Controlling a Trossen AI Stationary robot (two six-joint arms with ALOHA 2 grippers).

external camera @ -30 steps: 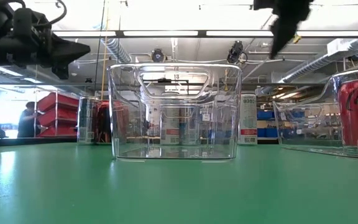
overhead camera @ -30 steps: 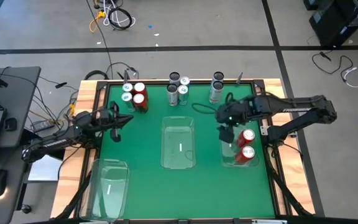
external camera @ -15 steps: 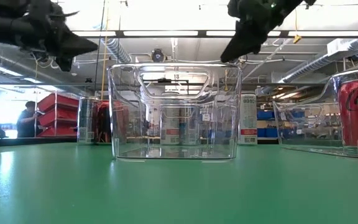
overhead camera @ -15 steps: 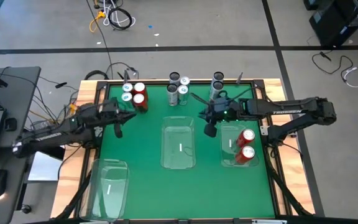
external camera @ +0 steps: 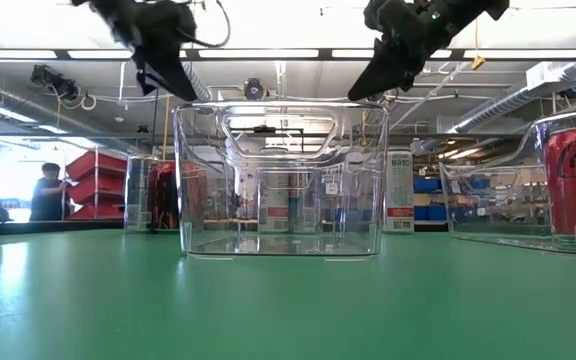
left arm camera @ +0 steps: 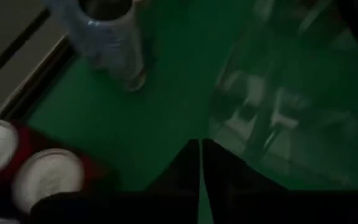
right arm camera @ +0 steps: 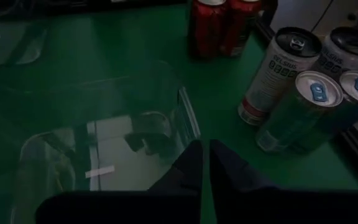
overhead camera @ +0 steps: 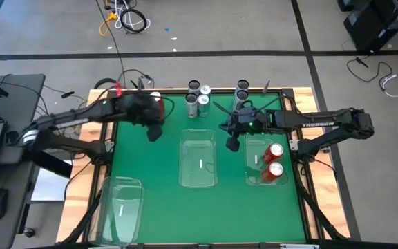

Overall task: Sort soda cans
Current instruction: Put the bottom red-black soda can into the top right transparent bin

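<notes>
Two cans binned: red soda cans [overhead camera: 275,160] lie in the clear bin [overhead camera: 257,177] near desk's right edge; the rest stand along the far edge.
Far-left group: red + pale-top cans [left arm camera: 45,177] by the far-left corner, mostly hidden under the left arm in the high view.
Far-mid group: silver/grey cans [overhead camera: 197,97] at mid far edge.
Far-right group: tall cans [overhead camera: 241,93] nearer the far-right corner.
Left tool: [overhead camera: 154,131] fingers pressed together, nothing held, above the desk [overhead camera: 164,200] just beside the far-left group.
Right tool: [overhead camera: 233,144] fingers also together, empty, between mid bin [overhead camera: 197,160] and right bin, near the far edge.
Empty bins: mid bin; another [overhead camera: 120,209] at the near-left corner.
Risk 1: w/ fingers together neither tool can take a can; descending like that would prob. knock one over, and cans stand touching, so neighbours go too.
Risk 2: right tool sits close to mid bin's wall; a low swing could clip or shove it.
</notes>
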